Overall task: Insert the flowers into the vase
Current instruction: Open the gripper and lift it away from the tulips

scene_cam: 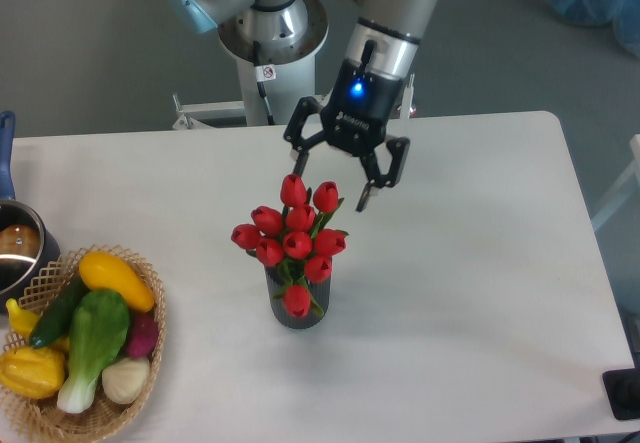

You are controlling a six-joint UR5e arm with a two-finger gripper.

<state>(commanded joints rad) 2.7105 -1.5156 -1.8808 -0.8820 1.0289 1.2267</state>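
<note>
The flowers [294, 238], a bunch of red tulips with green stems, stand upright in the vase [297, 310], a small dark cylinder near the middle of the table. Only the vase's lower part shows beneath the blooms. My gripper [331, 185] is open just above and behind the top blooms, one finger to their left and the other to their right. Nothing is held between the fingers, which appear clear of the blooms.
A wicker basket [50, 273] of vegetables sits at the front left corner. A metal pot [18, 251] with a blue handle stands at the left edge behind it. The robot base [270, 38] rises behind the table's far edge.
</note>
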